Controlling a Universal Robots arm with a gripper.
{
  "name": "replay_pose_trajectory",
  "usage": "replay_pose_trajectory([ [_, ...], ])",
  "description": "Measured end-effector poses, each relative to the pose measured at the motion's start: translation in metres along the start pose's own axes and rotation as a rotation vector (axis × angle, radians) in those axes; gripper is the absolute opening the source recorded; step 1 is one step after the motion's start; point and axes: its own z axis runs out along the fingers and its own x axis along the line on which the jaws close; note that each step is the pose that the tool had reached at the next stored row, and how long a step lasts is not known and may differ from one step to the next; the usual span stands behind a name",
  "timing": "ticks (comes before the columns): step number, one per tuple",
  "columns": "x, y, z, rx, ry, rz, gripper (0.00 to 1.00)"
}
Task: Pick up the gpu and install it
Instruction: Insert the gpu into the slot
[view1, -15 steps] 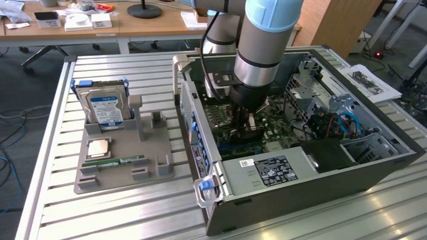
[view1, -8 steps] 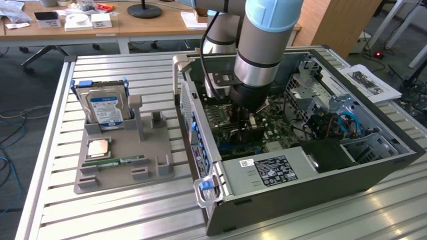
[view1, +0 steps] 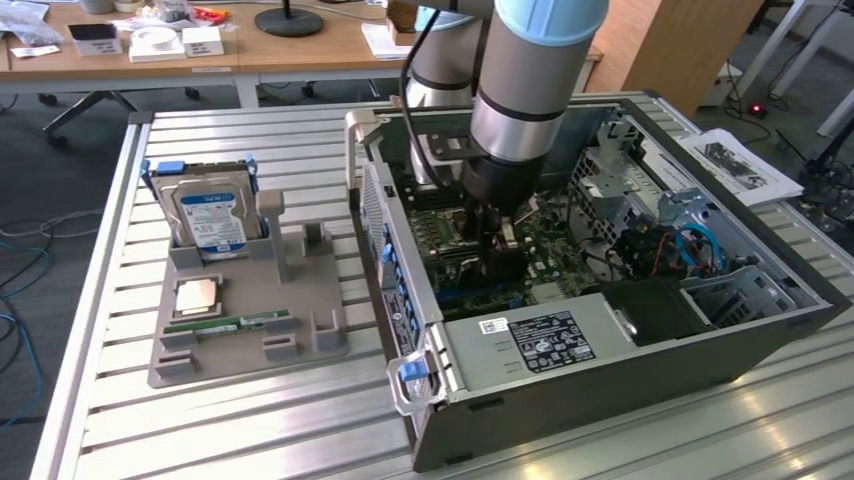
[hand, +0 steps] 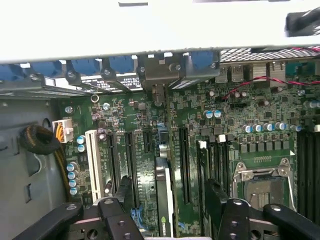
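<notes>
Slatted metal table bears open computer case.

No words or numbers clear enough to read. Hard drive in grey holder has blue and white label, print too small. Grey box inside computer case has white sticker with black block of tiny print and small marks, cannot read. Paper sheet beside case has dark printing, cannot read. Gpu on green board shows small green and white mark on edge, cannot make it out.
</notes>
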Motion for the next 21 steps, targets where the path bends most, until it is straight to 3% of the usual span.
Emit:
replay_pose_trajectory([
  [15, -0.003, -0.0012, -0.0551, -0.0001, 0.0000, -0.002, 0.69],
  [21, -0.004, -0.0014, -0.0660, -0.0004, -0.0004, -0.008, 0.69],
])
